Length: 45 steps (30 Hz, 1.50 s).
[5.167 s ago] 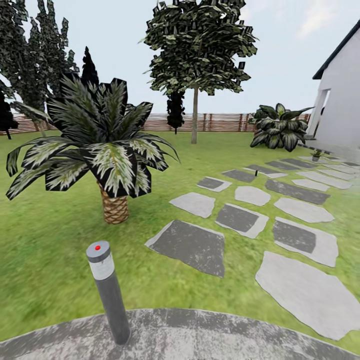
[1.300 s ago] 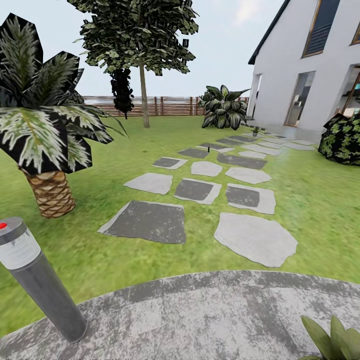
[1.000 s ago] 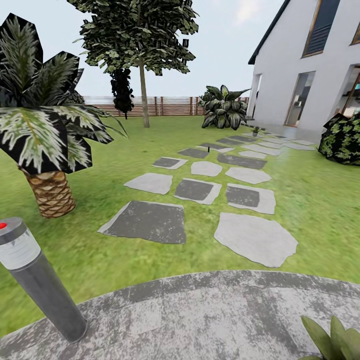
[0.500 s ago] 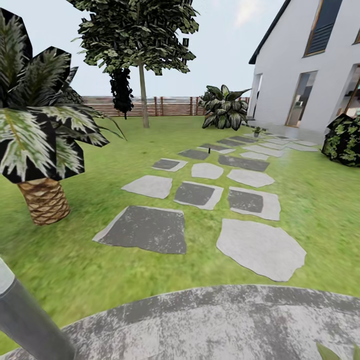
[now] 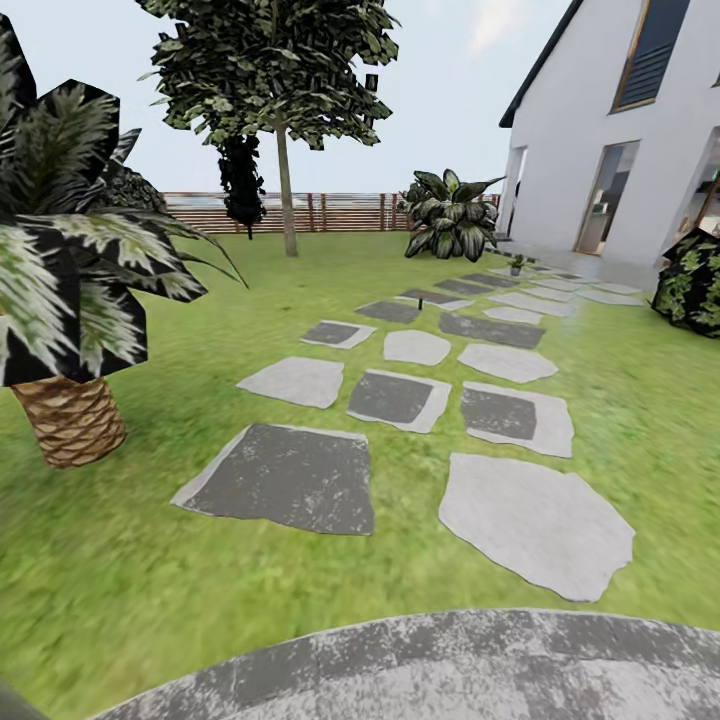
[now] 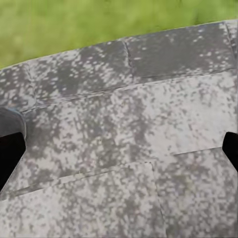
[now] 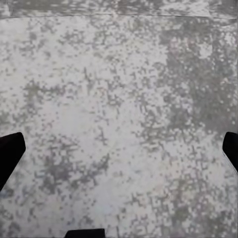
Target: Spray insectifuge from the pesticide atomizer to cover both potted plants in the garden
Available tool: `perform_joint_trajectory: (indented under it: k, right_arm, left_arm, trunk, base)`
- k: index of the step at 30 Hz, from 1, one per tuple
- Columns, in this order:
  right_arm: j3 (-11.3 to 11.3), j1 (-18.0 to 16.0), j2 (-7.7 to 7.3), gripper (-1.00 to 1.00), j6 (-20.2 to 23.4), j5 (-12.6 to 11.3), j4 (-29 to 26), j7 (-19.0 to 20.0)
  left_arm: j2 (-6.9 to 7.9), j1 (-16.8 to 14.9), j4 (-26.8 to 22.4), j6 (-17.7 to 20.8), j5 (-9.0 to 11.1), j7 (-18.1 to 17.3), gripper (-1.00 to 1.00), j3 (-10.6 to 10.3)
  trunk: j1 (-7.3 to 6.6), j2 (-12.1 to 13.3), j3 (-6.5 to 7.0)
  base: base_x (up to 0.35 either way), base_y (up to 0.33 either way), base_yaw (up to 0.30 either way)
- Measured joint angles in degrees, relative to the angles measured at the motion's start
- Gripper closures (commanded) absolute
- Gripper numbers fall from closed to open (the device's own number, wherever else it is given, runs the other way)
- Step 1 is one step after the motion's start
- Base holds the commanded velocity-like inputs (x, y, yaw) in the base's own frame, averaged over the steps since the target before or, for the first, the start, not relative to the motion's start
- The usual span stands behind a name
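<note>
Stepping stones (image 5: pixel 410 400) (grey) cross lawn (image 5: pixel 130 540).

Palm (image 5: pixel 70 300), near left: crown cut by the edge. Dark bush (image 5: pixel 692 280), far right: partly cut off. Tiny potted plant (image 5: pixel 517 264) by the house (too small to detail). Near lawn (image 5: pixel 120 560): blurred.

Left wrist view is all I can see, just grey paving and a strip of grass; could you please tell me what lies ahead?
Observer: In the head view, stepping stones cross the lawn toward a white house.
Operator: Is any potted plant there?
Observer: One small potted plant stands far along the stones, near the house.
Operator: And the right gripper?
Observer: The right gripper is open over paving, holding nothing.
</note>
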Motion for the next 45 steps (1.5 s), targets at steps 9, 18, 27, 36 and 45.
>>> perform_joint_trajectory:
  k: [9, 18, 27, 36, 45]
  right_arm:
    - [0.0, 0.0, 0.18, -1.00, 0.0, 0.0, 0.0, 0.0]
    - [0.0, 0.0, 0.20, -1.00, 0.0, 0.0, 0.0, 0.0]
    - [-0.1, 0.0, 0.21, -1.00, 0.0, 0.0, 0.0, 0.0]
    - [-0.2, 0.0, 0.20, -1.00, -0.1, 0.0, 0.0, 0.0]
    - [-0.4, 0.0, -0.04, -1.00, -0.1, 0.0, 0.1, -0.1]
  left_arm:
    - [0.00, 0.0, 0.0, 0.0, 0.0, 0.0, -1.00, 0.0]
    - [0.00, 0.0, 0.0, 0.0, 0.0, 0.0, -1.00, 0.0]
    - [0.00, 0.0, 0.0, 0.0, 0.0, 0.0, -1.00, 0.0]
    - [0.00, 0.0, 0.0, 0.0, 0.0, 0.0, -1.00, 0.0]
    - [0.00, 0.0, 0.0, 0.0, 0.0, 0.0, -1.00, 0.0]
  trunk:
    - [0.00, 0.0, -0.52]
    - [0.00, 0.0, -1.29]
    - [0.00, 0.0, -1.67]
    - [0.00, 0.0, -1.68]
    - [0.00, 0.0, -1.68]
  base:
    - [0.338, 0.000, 0.000]
    - [0.338, 0.000, 0.000]
    - [0.338, 0.000, 0.000]
    - [0.338, -0.050, 0.000]
    - [0.338, -0.088, 0.000]
